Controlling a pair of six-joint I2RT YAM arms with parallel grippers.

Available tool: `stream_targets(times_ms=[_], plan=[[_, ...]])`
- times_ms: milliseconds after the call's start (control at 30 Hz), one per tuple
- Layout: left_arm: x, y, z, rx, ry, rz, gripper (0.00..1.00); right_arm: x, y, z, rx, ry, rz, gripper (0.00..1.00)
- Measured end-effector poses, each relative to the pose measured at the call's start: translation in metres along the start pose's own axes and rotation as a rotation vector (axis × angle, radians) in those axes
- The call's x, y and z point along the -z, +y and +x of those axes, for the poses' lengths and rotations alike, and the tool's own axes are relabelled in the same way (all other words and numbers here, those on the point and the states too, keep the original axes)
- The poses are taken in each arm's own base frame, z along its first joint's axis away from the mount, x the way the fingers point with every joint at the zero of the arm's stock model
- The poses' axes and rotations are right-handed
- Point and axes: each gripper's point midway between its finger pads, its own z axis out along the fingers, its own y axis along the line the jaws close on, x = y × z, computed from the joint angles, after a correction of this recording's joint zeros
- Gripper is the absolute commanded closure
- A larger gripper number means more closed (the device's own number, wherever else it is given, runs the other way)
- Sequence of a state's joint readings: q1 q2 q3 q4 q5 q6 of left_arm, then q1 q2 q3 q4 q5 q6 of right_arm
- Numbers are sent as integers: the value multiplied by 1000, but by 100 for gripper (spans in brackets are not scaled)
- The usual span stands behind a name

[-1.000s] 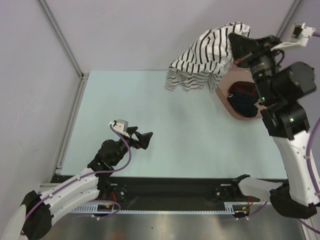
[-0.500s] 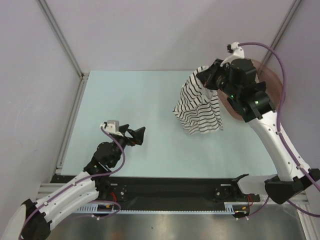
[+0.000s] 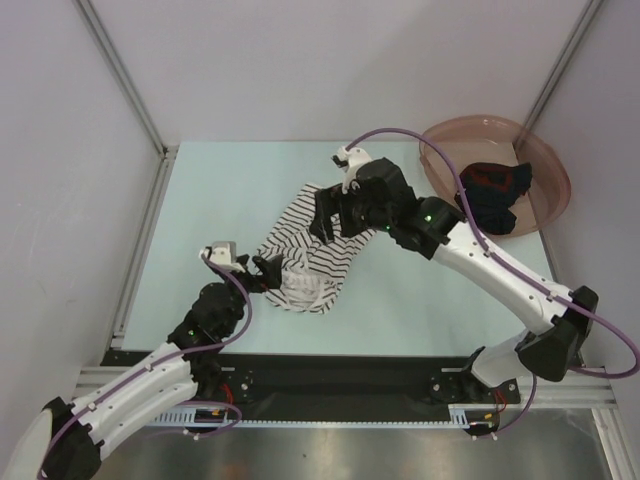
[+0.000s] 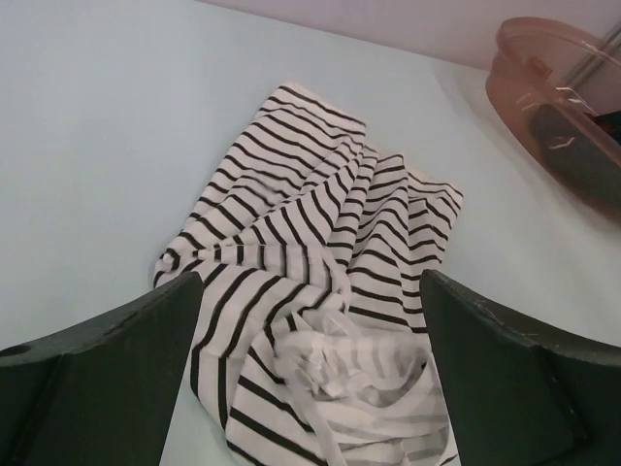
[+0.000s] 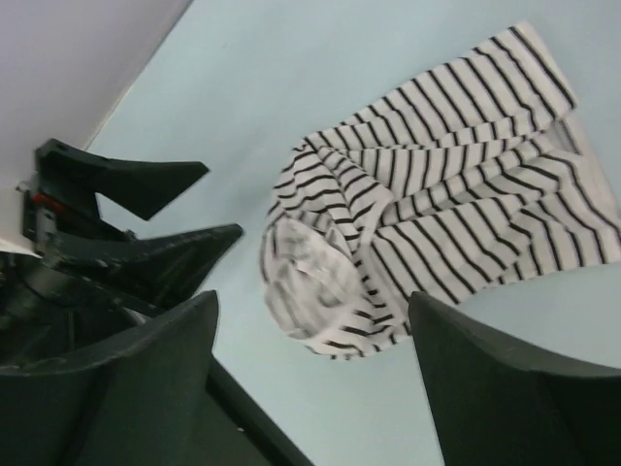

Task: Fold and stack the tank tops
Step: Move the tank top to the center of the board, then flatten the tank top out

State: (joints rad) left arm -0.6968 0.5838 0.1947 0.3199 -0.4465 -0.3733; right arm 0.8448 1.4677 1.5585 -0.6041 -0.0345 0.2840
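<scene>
The white tank top with thin black stripes [image 3: 305, 262] lies crumpled on the pale table [image 3: 220, 200], left of centre. My right gripper [image 3: 325, 215] hovers over its far end, open, with nothing between its fingers; in the right wrist view [image 5: 312, 301] the cloth [image 5: 427, 204] lies below the jaws. My left gripper [image 3: 268, 272] stands open at the cloth's near left edge, its fingers [image 4: 107, 359] above the bunched fabric [image 4: 320, 262]. The dark tank top with red parts [image 3: 495, 193] sits in the pink basin [image 3: 500, 125].
The basin stands at the back right corner; its rim [image 4: 529, 29] shows in the left wrist view. A metal frame rail [image 3: 145, 240] runs along the table's left edge. A black bar [image 3: 350, 375] holds the arm bases at the near edge. The left gripper [image 5: 223, 201] shows in the right wrist view.
The right arm swung from above the basin down and left with the striped top, then opened and let it drop on the table. The left gripper edged to the left.
</scene>
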Motion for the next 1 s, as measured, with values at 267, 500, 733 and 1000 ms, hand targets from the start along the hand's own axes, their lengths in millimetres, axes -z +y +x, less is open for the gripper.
stream_targets(times_ms=[267,500,733,1000], plan=[[6,37,-3,56,-15,-218,0,15,-74,22,-100,-49,107,45],[0,48,5,31,45,-329,0,-34,-149,77,-226,90,267,52],[-10,49,20,-35,144,-376,0,-92,-216,125,-360,201,442,60],[-10,46,20,-32,151,-361,0,-124,-268,145,-445,181,603,59]])
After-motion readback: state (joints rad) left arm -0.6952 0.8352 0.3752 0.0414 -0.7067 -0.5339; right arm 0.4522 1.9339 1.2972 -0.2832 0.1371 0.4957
